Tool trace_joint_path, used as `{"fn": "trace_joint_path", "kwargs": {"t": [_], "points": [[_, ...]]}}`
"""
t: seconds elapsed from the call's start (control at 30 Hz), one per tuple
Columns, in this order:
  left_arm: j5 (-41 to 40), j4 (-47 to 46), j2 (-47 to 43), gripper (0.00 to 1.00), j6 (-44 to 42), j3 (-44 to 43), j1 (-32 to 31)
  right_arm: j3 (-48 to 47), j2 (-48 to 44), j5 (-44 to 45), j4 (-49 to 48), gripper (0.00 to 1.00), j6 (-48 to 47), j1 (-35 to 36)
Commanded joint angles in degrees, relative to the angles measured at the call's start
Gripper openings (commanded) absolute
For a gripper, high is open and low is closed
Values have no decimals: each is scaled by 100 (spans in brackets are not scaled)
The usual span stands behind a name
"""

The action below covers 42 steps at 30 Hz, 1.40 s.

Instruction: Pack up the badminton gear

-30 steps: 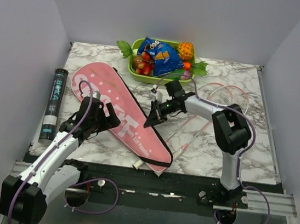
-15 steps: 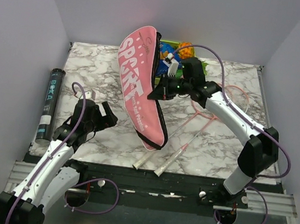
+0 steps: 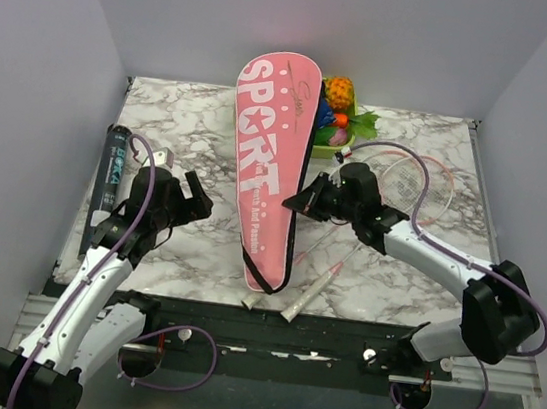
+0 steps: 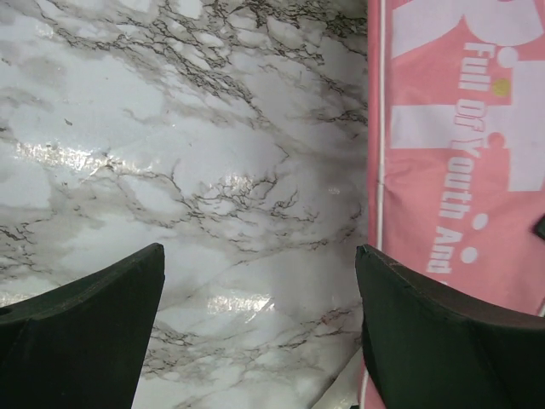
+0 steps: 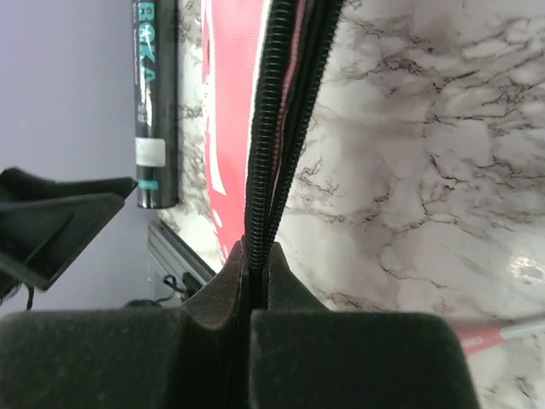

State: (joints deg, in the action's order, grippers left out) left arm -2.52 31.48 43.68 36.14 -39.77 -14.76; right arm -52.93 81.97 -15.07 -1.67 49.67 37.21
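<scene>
So the right hand (image 3: 296, 203), clenched on the zipper edge of the pink bag (image 3: 267, 163), had hauled it up from lying flat at left centre to being held lengthwise mid-frame. The left hand (image 3: 191, 199) hung released just left of it. With the rackets (image 3: 299, 305) lying uncovered on the desk (image 3: 205, 115) lower centre, it looked like prep for loading them.

You are working in a robot test booth, not a home: plain lilac walls (image 3: 34, 32) close in beyond and to either side of your left gripper (image 3: 180, 187) and right gripper (image 3: 296, 205), a marble-look tabletop (image 3: 195, 113) lies under them, and behind them the arm bases sit bolted to a metal rail (image 3: 494, 370) with loose purple cables (image 3: 187, 328)
</scene>
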Motion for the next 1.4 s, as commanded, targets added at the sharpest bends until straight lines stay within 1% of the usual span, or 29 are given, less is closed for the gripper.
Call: {"fn": "trace_joint_path", "kwargs": {"t": [0.0,0.03,0.07,0.1,0.13,0.17,0.23,0.27,0.33,0.37,0.43,0.5,0.57,0.6,0.67,0.73,0.77,0.83,0.87,0.97,1.0,1.03,1.1,1.13,1.23,1.33,1.37], "points": [[-152,261,61,99,-282,-215,-26,160,702,427,-1631,0,1246,58],[-161,288,79,99,-309,-233,-26,108,854,356,-1791,1,1334,102],[-187,340,97,99,-327,-294,-26,-93,1012,321,-1915,3,1465,137],[-222,367,123,99,-362,-329,-26,-217,1144,303,-1994,11,1510,163],[-240,376,149,99,-371,-365,-26,-383,1406,259,-1995,22,1537,225],[-257,393,158,99,-380,-435,-26,-663,1505,224,-1969,40,1589,243],[-222,393,202,99,-415,-514,-26,-911,1715,163,-1776,52,1616,286],[-170,402,237,99,-458,-619,-26,-1008,1743,128,-1671,60,1616,287],[57,455,377,99,-747,-795,-26,-1150,1734,22,-1363,61,1546,287],[129,577,456,99,-862,-1039,-26,-1150,1595,30,-1136,63,1380,287],[243,762,729,99,-1020,-1322,-26,-1036,1340,205,-889,64,1125,287],[489,894,965,99,-1267,-1621,-26,-957,866,573,-380,71,695,278],[699,825,1072,99,-1372,-1683,-44,-877,575,785,-46,73,230,252],[727,789,1142,99,-1382,-1683,-53,-869,357,952,400,73,106,217],[806,623,1186,99,-1373,-1640,-123,-816,188,1120,902,73,-236,120],[824,491,1265,99,-1285,-1596,-219,-737,-58,1313,1124,73,-475,-20],[832,342,1300,99,-1259,-1561,-385,-658,-137,1331,1264,73,-719,-64],[701,218,1493,99,-1110,-1446,-597,-631,-243,1384,1441,73,-958,-144],[622,113,1590,99,-1048,-1411,-868,-640,-261,1393,1511,73,-1090,-144],[-97,86,2117,99,-811,-1393,-1370,-649,-191,1323,1714,72,-1503,-153],[-291,129,2431,99,-723,-1480,-1624,-710,-138,1270,1862,72,-1539,-153],[-736,156,2574,99,-653,-1542,-1730,-736,-77,1252,1924,72,-1574,-153],[-1169,323,2968,99,-433,-1822,-2003,-772,134,1095,2021,71,-1697,-153],[-1476,367,3093,99,-380,-1928,-2056,-824,204,1042,2030,71,-1724,-153],[-1690,525,3558,99,-265,-2280,-2109,-868,451,761,2066,70,-1794,-153],[-1883,893,4121,99,-318,-2807,-2188,-798,486,620,1987,69,-1803,-153],[-2075,1138,4270,98,-327,-2956,-2241,-729,486,619,1987,68,-1820,-144]]}}
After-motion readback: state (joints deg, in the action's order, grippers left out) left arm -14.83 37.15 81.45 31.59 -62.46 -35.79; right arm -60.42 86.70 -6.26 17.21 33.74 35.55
